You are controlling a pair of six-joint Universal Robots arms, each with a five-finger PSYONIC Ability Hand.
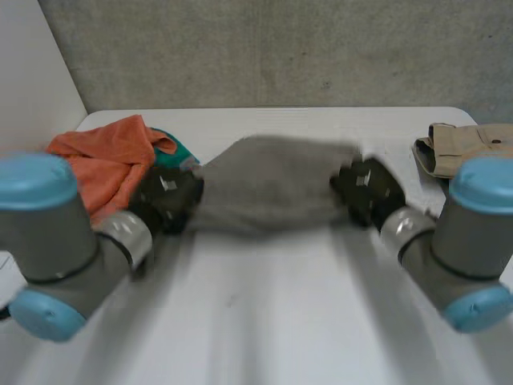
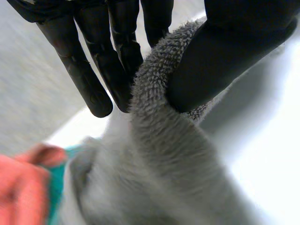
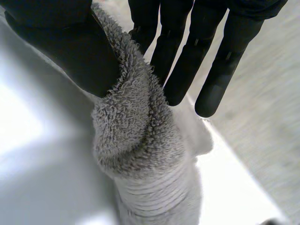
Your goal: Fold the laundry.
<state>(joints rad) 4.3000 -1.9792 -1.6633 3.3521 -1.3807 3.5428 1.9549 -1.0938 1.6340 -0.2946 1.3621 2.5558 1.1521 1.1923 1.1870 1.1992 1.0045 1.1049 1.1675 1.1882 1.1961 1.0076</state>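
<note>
Head view: grey towel (image 1: 268,186) stretched over the counter (image 1: 264,321); left hand (image 1: 167,199) and right hand (image 1: 367,191) each pinch one end against the thumb. Recommend level hands and even tension when laying flat.

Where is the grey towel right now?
In the head view's middle, the grey towel is pinched by the left hand and right hand, orange cloth to its left.

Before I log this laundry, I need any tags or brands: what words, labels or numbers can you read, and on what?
Nothing is readable.
The grey towel, orange cloth and beige garment show no print.
A pale patch on the left hand and one on the right hand: too blurred to read.
</note>
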